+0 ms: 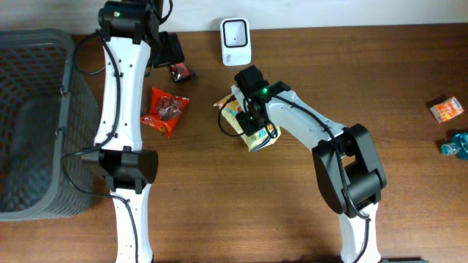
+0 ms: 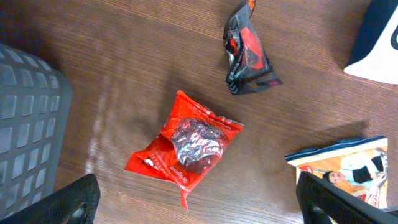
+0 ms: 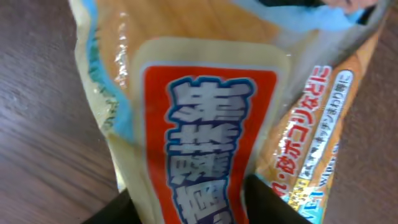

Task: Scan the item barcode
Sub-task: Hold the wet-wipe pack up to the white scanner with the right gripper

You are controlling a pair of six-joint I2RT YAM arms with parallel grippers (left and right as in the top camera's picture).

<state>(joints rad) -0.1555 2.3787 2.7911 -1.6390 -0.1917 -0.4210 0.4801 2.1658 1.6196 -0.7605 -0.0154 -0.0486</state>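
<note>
— Overhead first: where's the snack packet (image 1: 263, 137)?
— Mid-desk, towards the far edge, near the white scanner (image 1: 235, 41). Its long axis runs diagonally, far-left to near-right. The right gripper (image 1: 251, 117) sits over it
— Left wrist?
— The left gripper (image 2: 202, 208) is spread wide, holding nothing, above a crinkly red foil pouch (image 2: 186, 146) on the woodgrain
— Right wrist?
— Glossy yellow-orange film with a red label and blue characters. Dark fingers (image 3: 109, 211) flank it; clamped or not, I cannot tell
</note>
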